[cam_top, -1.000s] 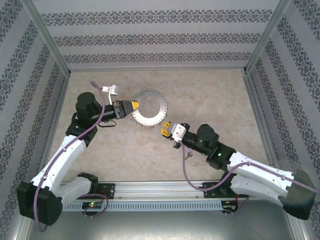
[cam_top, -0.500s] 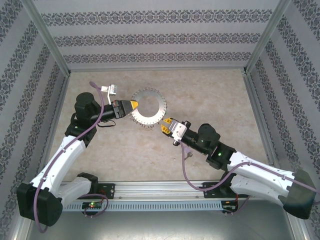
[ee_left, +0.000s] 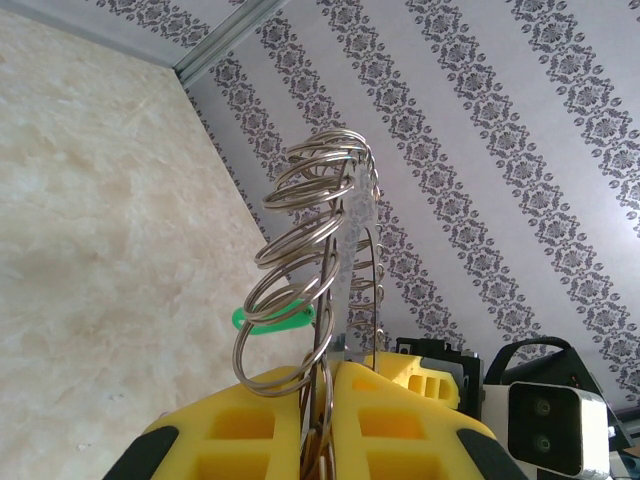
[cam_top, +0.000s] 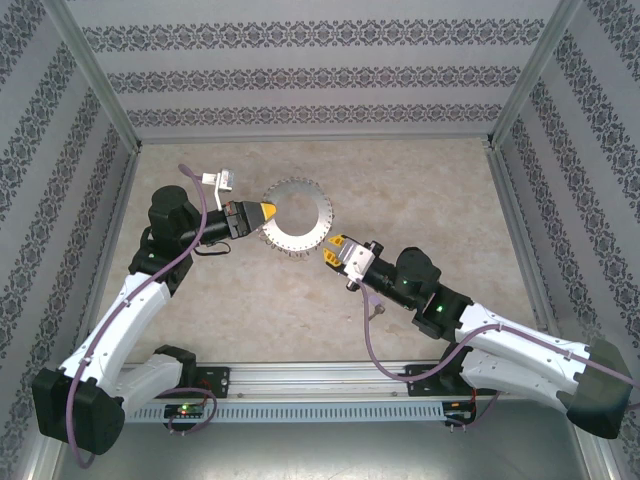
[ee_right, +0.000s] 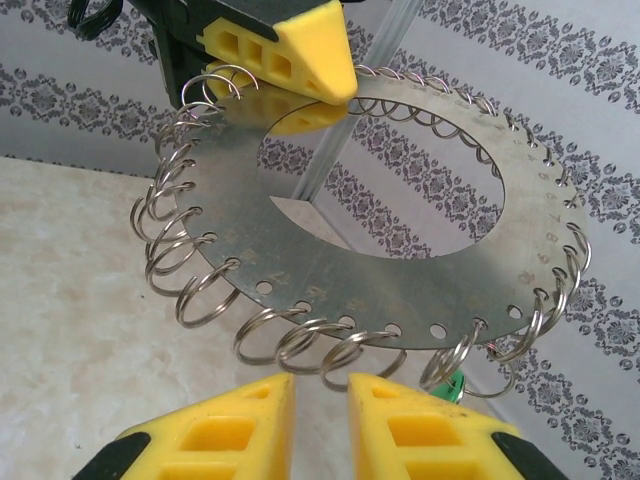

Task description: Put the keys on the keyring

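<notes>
Two robot arms reach over the pale table (cam_top: 430,180). The keyring (ee_right: 300,250) is held up off the table. It is a flat metal ring with lots of little wire loops round its edge. The left pincer (cam_top: 269,212) is clenched on its rim. The right pincer (ee_right: 320,388) sits close to the loops, a little bit open, holding nothing. One green key (ee_left: 272,318) peeks out among the loops.

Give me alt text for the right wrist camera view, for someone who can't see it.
A flat metal keyring disc, its rim hung with many wire split rings, is pinched at its upper-left edge by the left gripper. The right gripper sits just below it, yellow fingers slightly parted, patterned wallpaper behind.
</notes>
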{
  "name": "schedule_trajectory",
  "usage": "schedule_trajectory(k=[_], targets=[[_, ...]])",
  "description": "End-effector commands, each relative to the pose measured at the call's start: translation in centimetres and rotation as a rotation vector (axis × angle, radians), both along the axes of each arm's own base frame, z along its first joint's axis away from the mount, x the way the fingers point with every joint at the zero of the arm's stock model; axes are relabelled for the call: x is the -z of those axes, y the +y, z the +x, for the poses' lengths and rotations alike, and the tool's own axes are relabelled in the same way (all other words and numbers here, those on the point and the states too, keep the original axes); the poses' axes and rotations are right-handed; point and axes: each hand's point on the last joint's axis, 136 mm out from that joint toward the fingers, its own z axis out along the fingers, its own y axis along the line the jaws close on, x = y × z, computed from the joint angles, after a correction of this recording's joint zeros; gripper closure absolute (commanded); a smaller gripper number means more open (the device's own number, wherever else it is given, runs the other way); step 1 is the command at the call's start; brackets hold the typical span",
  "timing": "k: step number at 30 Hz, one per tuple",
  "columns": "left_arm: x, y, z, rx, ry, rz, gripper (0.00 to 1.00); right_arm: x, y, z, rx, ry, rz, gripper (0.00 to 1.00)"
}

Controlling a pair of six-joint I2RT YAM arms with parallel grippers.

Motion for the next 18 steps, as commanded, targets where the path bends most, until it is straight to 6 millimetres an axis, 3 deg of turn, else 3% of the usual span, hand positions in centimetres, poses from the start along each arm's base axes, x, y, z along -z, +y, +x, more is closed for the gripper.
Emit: schedule_trajectory(k=[1,18], targets=[[-1.95,0.29,-0.53,0.001,-0.054,-0.021,1.0,-1.13,0.22,-0.42,-0.018,-0.01,0.027,0.77],[-2.1,0.39,-0.46,-0.006,-0.054,-0.031,1.0,-0.69,0.68,-0.91,-0.046,0.016,0.022,0.8]])
